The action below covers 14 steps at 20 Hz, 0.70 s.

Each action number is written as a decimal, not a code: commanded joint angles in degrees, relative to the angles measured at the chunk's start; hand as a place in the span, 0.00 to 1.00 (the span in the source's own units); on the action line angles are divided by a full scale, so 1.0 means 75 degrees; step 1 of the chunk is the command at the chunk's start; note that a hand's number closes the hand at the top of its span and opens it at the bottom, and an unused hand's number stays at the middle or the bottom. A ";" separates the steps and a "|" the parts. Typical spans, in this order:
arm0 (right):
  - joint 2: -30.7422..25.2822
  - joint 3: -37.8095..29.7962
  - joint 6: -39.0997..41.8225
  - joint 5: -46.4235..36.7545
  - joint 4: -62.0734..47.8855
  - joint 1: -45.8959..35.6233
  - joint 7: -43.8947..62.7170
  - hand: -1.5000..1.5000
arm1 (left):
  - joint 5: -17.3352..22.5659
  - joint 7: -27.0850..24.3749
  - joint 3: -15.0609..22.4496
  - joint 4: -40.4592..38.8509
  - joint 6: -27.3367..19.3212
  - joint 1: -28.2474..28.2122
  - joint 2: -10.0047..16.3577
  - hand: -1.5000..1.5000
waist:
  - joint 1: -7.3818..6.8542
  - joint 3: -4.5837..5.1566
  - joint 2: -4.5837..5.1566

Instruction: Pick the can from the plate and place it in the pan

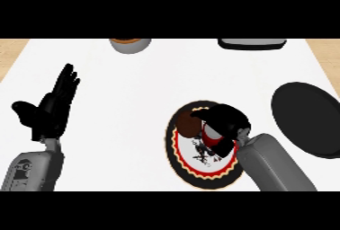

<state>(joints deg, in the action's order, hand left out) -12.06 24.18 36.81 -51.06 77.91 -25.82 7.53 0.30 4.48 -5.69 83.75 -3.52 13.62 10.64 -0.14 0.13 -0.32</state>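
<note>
Head view: the white counter (166, 76) fills my screen. The black pan (309, 121) sits at 3 o'clock by the right edge, nothing showing in it. The patterned plate (199, 177) lies at about 5 o'clock from centre, near the pan but not touching it.

The left hand (53, 108) rests at 9 o'clock, fingers straight and pressed together, pointing up, thumb out to the side, holding nothing. The right hand (225, 117) is over the plate's upper half, with its fingers curled around the red can (214, 136). The can is over the plate and mostly hidden under the hand. I cannot tell whether it has left the plate's surface. A brown round shape (188, 127) shows at the hand's 9 o'clock side; I cannot say what it is.

I judge this to be the grasp step, with the transfer not yet begun. The next move calls for raising the can clear of the plate's rim, carrying it toward 3 o'clock until it is over the pan, then lowering it and opening the fingers.
</note>
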 commanded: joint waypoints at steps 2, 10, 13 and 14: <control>-0.0242 -0.0247 0.0310 -0.0184 0.0084 -0.0005 -0.0628 1.00 | 0.0033 -0.0378 -0.0152 -0.0341 0.0169 -0.0098 0.0005 0.50 | 0.0011 -0.0016 0.0045; 0.0342 0.0397 -0.1069 -0.0997 0.1899 0.2563 0.0652 1.00 | -0.0061 0.0182 -0.0099 0.0353 -0.0089 -0.0254 -0.0078 0.50 | 0.0194 -0.0017 -0.0027; 0.0712 0.0792 -0.1238 -0.1259 0.3099 0.3936 0.1781 1.00 | -0.0019 0.0259 -0.0300 0.0421 -0.0072 -0.0226 0.0143 0.50 | 0.0373 -0.0013 -0.0090; 0.0521 0.0988 -0.1795 -0.1585 0.3593 0.4360 0.1770 1.00 | -0.0013 0.0007 -0.0306 0.0066 -0.0002 -0.0283 0.0094 0.50 | 0.0381 -0.0011 -0.0051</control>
<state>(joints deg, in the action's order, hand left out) -9.31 26.56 28.03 -59.10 96.33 -5.68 14.97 0.14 5.17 -7.34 84.98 -3.56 12.30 11.07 1.76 0.26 -1.12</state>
